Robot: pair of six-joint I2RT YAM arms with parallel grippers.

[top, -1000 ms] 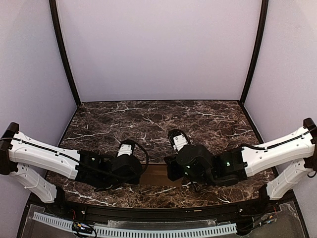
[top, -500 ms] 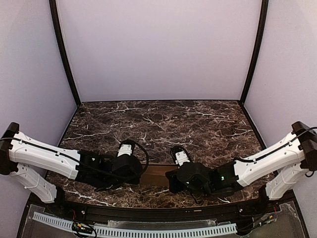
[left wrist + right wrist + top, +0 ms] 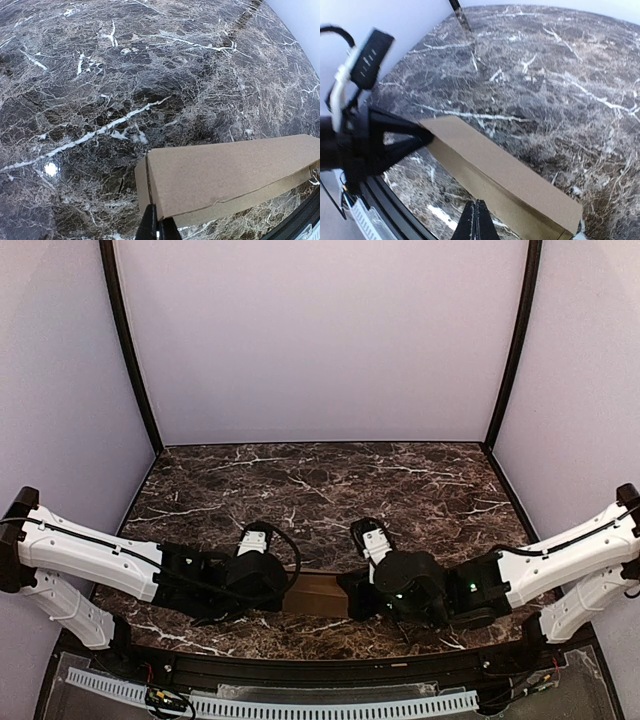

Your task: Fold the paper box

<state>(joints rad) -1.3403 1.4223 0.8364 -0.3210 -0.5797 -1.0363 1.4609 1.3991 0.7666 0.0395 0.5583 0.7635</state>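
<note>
paper box [image 3: 318, 593] lies as a closed oblong carton on the marble worktop [image 3: 320, 490] near its front edge, between both arms; left claw [image 3: 156, 227] clenched, tips at its left end; right claw [image 3: 476, 220] clenched, tips clear of its long side

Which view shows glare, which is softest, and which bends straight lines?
Left wrist view: sharp, one white glare spot on the marble table left of the paper box. Right wrist view: softest, the left gripper blurred at the box's end. Top external view: the black corner posts bow, and the box looks dim.
</note>
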